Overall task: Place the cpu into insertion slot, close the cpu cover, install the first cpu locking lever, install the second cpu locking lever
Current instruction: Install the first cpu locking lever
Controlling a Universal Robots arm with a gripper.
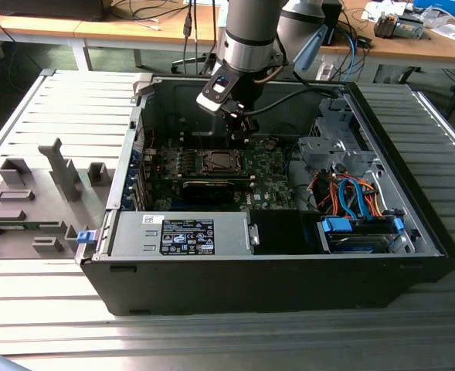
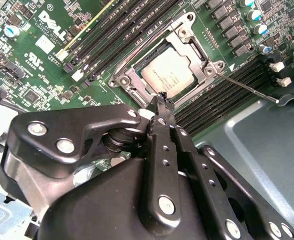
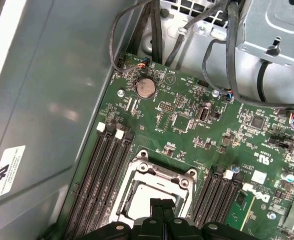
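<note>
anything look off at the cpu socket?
One thing: a thin locking lever sticks out sideways from the cpu cover, across the memory slots, not tucked against the frame. The cpu sits flat and square under the cover. The shut gripper is at the cover's edge. No damage visible.

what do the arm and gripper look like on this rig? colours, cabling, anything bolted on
The arm is a silver-grey cylinder with dark bands and a light blue joint cap. A white-and-black camera module sits at the wrist, and a black cable trails from there. The gripper is matte black: flat linkage bars pinned with silver rivets, ending in narrow fingers with small holes.
</note>
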